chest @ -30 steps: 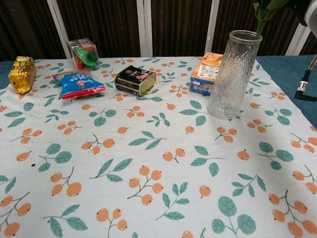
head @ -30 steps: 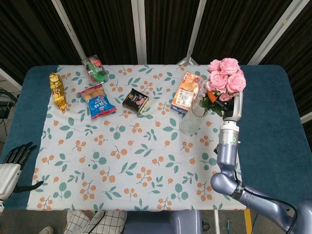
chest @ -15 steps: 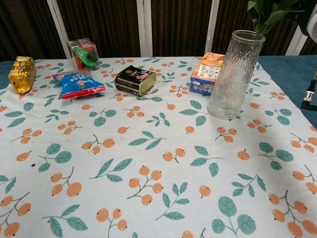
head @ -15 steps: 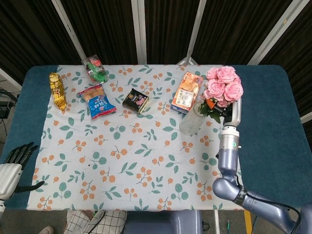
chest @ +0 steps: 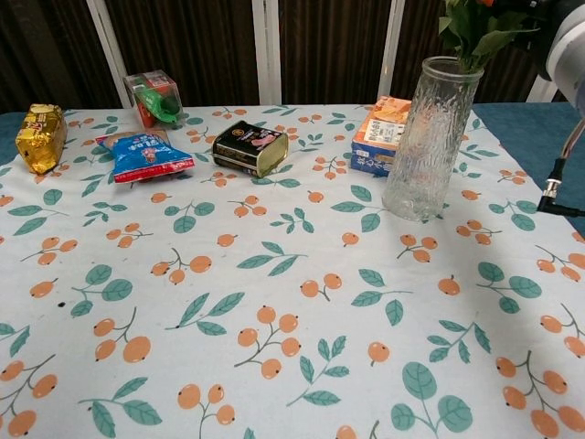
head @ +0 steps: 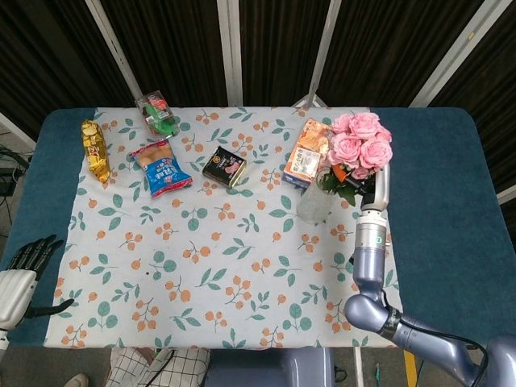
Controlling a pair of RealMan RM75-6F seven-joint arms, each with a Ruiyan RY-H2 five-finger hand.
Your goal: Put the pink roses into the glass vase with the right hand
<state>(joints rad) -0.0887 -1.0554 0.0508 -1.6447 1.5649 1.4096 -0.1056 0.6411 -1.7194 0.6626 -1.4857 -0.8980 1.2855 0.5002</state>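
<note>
Right robot hand [head: 372, 184] mostly hidden under pink roses [head: 357, 146], apparently gripping their stems, bouquet now shifted left over glass vase [head: 315, 199] near tabletop's far right edge, left robot hand [head: 20, 270] spread, idle

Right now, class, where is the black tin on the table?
In the head view the black tin lies toward the table's far side, near the middle, between the blue snack packet and the orange box.
</note>
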